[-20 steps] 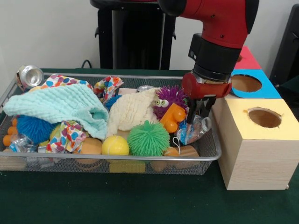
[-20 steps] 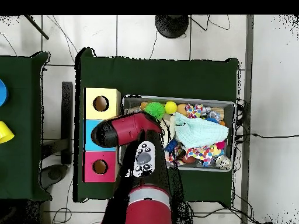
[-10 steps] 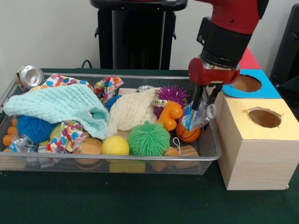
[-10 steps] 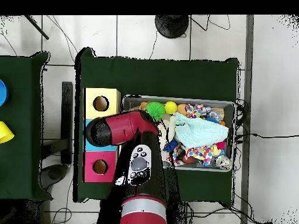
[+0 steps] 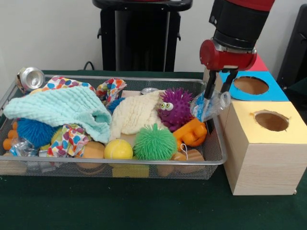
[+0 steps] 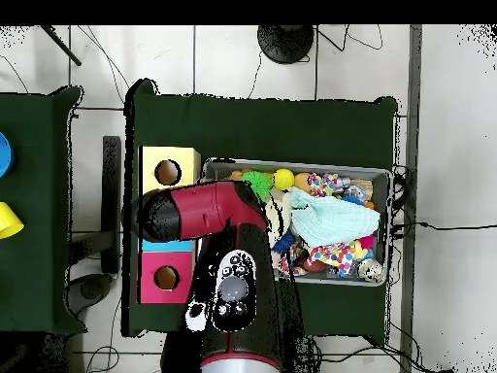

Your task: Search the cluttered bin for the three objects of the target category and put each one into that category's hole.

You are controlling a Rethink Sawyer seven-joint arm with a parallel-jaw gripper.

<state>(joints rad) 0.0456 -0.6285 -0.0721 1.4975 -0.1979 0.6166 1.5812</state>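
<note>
Inspector: Start at the left of the front view.

Recorder: A silvery can (image 5: 30, 77) rests at the far-left corner of the wire mesh bin (image 5: 96, 170), on the rim. A mint cloth (image 5: 60, 109) lies over the left half, a blue spiky ball (image 5: 33, 131) under its edge. At the front-left corner there is something crumpled and silvery (image 5: 19, 147); I cannot tell whether it is a can.

Inspector: Middle?

Recorder: A yellow ball (image 5: 118, 149), a green spiky ball (image 5: 154, 142), a cream cloth (image 5: 136, 115) and a purple spiky toy (image 5: 175, 108). The top of another can (image 5: 148, 90) shows behind the cream cloth.

Inspector: The gripper?

Recorder: The gripper (image 5: 217, 93) is clamped on a crushed piece of clear plastic (image 5: 209, 105), held above the bin's right end, beside the yellow-topped box (image 5: 261, 148).

Inspector: The target?

Recorder: The blue-surround hole (image 5: 250, 85) lies just behind. In the overhead view the arm (image 6: 199, 212) covers it.
</note>
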